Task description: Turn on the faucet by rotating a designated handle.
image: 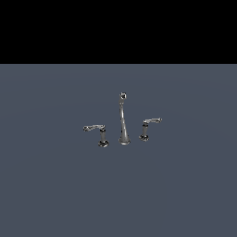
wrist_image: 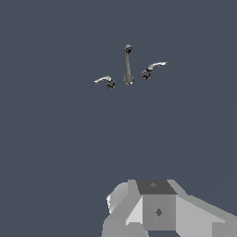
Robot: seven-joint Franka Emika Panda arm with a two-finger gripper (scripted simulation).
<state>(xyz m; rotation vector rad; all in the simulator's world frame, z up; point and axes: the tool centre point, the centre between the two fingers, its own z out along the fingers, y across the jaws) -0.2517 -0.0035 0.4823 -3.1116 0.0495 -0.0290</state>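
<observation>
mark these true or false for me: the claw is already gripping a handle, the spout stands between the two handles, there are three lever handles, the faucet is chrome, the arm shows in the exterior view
1. The claw is already gripping a handle. False: the faucet sits well apart from the robot's body in the wrist view, and nothing touches the handle.
2. The spout stands between the two handles. True.
3. There are three lever handles. False: only two, the handle and the longer lever.
4. The faucet is shiny chrome. True.
5. The arm shows in the exterior view. False: only the faucet on the grey surface appears.
</observation>
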